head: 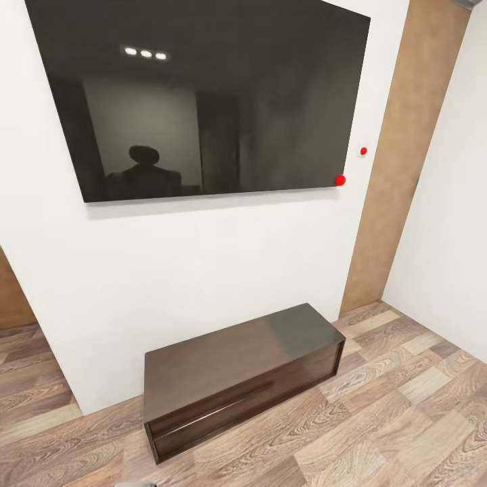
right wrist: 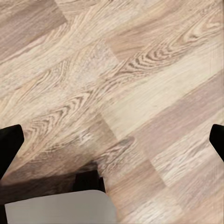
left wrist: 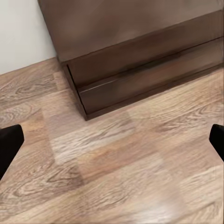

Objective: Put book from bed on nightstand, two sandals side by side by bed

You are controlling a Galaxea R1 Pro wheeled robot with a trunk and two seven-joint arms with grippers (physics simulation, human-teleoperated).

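I am in the bedroom, facing a white wall (head: 203, 270) above a brown wood-plank floor (head: 406, 406). The book, the bed, the nightstand and the two sandals are out of view. My left gripper (left wrist: 113, 142) hangs open over bare planks in the left wrist view, its black fingertips (left wrist: 9, 144) far apart and nothing between them. In the right wrist view my right gripper (right wrist: 113, 142) is open too, over lighter floor planks, holding nothing.
A long low dark-brown bench (head: 237, 372) stands against the wall, and its front corner (left wrist: 140, 70) is close ahead of the left gripper. A big black screen (head: 203, 95) hangs above it. A tan wood panel (head: 406, 169) runs up at the right. A grey robot part (right wrist: 60, 207) lies below the right gripper.
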